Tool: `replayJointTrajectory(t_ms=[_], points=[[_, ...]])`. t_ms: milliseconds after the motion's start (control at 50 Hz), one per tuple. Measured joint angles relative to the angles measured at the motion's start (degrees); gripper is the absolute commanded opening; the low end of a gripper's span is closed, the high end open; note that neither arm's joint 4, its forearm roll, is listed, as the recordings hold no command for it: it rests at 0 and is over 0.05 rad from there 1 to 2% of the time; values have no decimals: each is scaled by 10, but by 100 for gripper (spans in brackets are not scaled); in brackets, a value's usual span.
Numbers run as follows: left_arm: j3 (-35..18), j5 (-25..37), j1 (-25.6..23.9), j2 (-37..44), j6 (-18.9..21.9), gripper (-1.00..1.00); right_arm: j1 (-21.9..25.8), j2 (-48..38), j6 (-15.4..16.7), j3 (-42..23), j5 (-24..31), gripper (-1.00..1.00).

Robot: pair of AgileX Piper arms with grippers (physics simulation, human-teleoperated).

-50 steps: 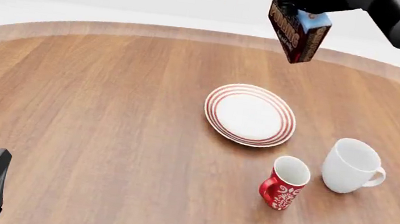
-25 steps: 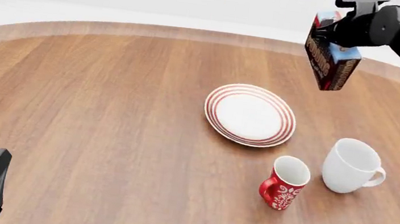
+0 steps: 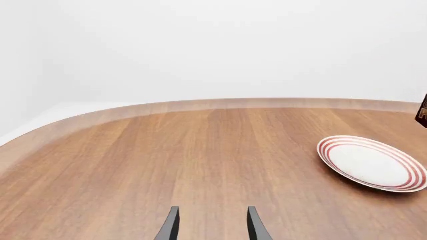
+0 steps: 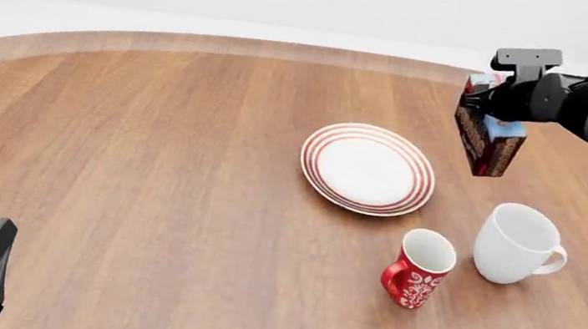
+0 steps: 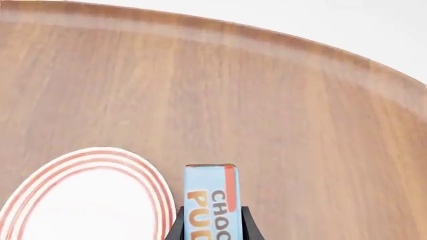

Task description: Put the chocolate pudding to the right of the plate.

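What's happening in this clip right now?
The right gripper holds the chocolate pudding in the air, just right of the plate and not yet set on the table. A white mug and a red mug stand nearer the camera than the plate. The left gripper is open and idle, low over the table's near left.

Bright, even light; soft shadows, sharp renders.

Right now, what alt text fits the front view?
The right gripper holds the chocolate pudding in the air, right of the plate. A red mug and a white mug stand nearer the camera on the table.
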State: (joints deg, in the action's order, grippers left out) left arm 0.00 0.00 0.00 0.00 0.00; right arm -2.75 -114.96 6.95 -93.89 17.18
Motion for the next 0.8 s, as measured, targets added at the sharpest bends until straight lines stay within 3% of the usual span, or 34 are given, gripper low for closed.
replayJointTrajectory(t_ms=[660, 680, 800], points=[[0, 0, 0, 0, 0, 100, -43, -33, 6, 74, -70, -100], [0, 0, 0, 0, 0, 100, -44, -33, 6, 74, -71, 100], [0, 0, 0, 0, 0, 100, -43, -31, -1, 75, -70, 100]])
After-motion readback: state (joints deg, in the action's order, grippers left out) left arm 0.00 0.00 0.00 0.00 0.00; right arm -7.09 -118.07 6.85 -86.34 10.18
